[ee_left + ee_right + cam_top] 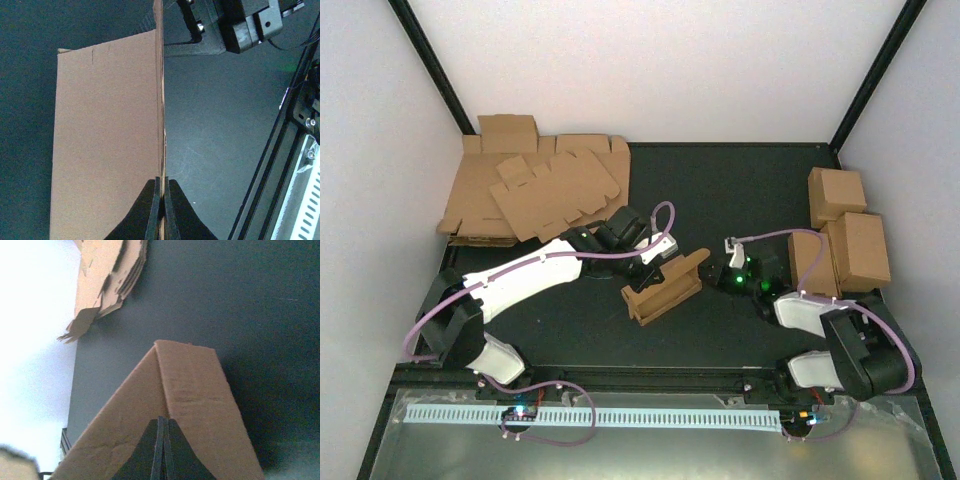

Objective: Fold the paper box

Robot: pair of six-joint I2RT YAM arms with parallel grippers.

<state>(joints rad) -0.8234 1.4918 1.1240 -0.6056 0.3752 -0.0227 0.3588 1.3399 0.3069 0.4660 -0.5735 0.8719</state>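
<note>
Left wrist view: the left gripper (161,186), at the bottom of the frame, has its two black fingers pressed together on the thin upright edge of the paper box (105,140). The box shows here as a plain brown cardboard panel that runs straight away from the fingers, with its flat face to their left. Right wrist view: the right gripper (161,424) is likewise closed, but with nothing between its fingers, in front of a folded ridge of the same cardboard, with one panel sloping down on each side of the ridge like a tent. From the top external camera, the box sits near the middle of the dark worktop (740,190), a little nearer the near edge than the far one. It is partly folded into an open trough with raised side walls. Its long axis lies on a diagonal, one end pointing toward the near-left corner and the other toward the far-right corner. The left arm's fingers hold the long wall that faces the far-left corner. The right arm's fingers are beside the end that points far-right, so the two grippers are close together with the box between them. Farther out, a thick stack of flat cardboard blanks (535,185) fills the far-left corner, well apart from the box. A cluster of closed brown boxes (850,230) stands against the right edge, touching one another.
</note>
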